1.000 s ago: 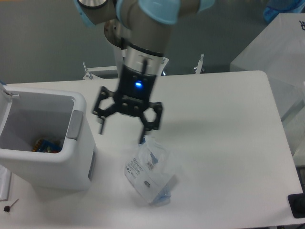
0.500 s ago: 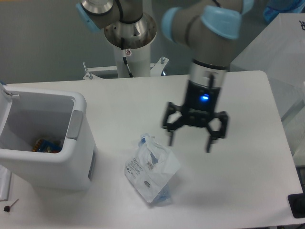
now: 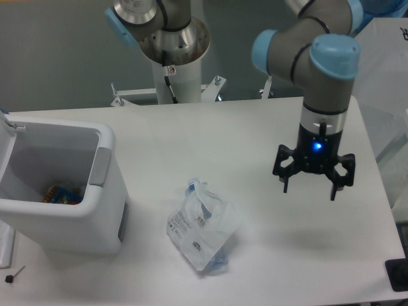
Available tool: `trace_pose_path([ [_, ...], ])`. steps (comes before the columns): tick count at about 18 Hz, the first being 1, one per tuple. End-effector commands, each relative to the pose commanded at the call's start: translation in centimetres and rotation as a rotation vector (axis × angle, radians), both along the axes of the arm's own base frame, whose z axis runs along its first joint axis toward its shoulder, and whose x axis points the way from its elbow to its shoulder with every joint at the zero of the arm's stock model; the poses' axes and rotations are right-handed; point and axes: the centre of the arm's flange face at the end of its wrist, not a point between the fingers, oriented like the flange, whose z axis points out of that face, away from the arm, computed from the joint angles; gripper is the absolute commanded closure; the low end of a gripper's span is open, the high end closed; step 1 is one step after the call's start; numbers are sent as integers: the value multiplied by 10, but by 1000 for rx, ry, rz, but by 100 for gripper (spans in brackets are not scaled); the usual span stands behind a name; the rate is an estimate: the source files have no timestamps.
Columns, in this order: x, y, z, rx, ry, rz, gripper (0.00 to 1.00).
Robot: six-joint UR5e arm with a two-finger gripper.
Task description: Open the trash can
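The white trash can point(image 3: 95, 223) stands at the table's left edge with its top open, so I see into it. A small orange and blue item point(image 3: 60, 194) lies at its bottom. The white lid point(image 3: 6, 137) is tipped up at the far left, and the grey push tab point(image 3: 101, 167) runs along the right rim. My gripper point(image 3: 309, 189) hangs open and empty over the right side of the table, far from the bin, fingers pointing down.
A clear plastic bag with blue print point(image 3: 202, 229) lies on the table between the bin and the gripper. The robot base point(image 3: 172, 44) stands at the back. A black screw point(image 3: 11, 276) lies at the front left. A dark object point(image 3: 396, 274) sits at the front right corner.
The gripper has swung from near the bin and bag across to the right side of the table, staying open. The bin and the bag have not moved.
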Motion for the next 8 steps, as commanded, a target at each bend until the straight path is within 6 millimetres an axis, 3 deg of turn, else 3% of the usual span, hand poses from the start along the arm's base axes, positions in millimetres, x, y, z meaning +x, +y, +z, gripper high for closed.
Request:
trace_pose_path([
  [8, 1, -2, -9, -98, 19, -34, 0],
])
